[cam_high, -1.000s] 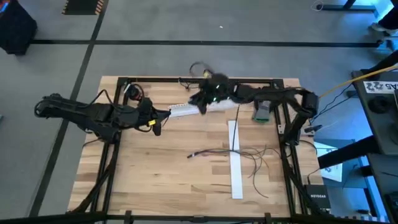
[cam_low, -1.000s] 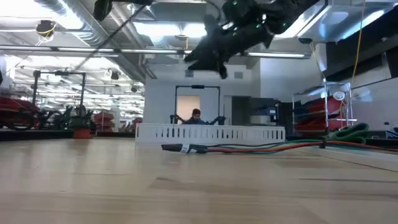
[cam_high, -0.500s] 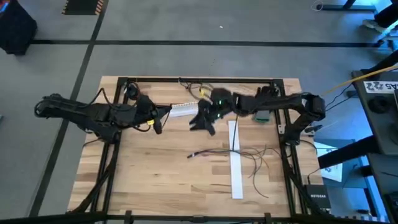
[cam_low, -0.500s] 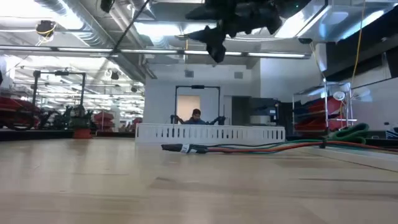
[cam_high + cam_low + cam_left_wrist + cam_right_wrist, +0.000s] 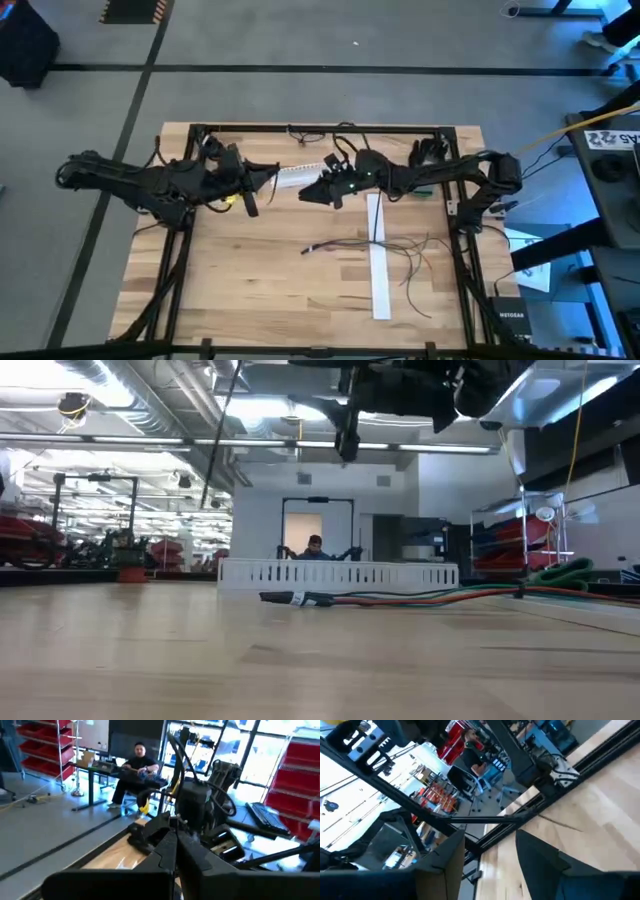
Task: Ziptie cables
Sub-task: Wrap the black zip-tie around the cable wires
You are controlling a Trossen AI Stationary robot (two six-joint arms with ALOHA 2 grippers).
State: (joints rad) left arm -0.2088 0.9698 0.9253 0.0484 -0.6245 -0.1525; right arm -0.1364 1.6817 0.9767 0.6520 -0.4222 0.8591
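The cables point(image 5: 400, 250) lie loose on the table right of centre, thin wires crossing a flat white strip point(image 5: 380, 275). In the low view the cables point(image 5: 400, 598) rest on the wood, their labelled end to the left. My right gripper point(image 5: 308, 194) hovers open above the table's middle, high over the wood point(image 5: 346, 445); between its fingers point(image 5: 490, 865) there is only bare table. My left gripper point(image 5: 268, 180) is shut point(image 5: 175, 842), at the left end of a short white slotted strip point(image 5: 295, 177). Whether it touches that strip does not show.
A black frame point(image 5: 320, 128) runs along the table's far edge and down both sides. A white slotted rail point(image 5: 340, 573) stands behind the cables in the low view. A person point(image 5: 315, 548) sits in the room beyond the table. Bare wood lies left of the cables.
My right gripper has swung from the table's far edge toward the near side and a little left, rising and turning as it went, and now hangs over the middle, close to my left gripper. The cables and both white strips have stayed in place.
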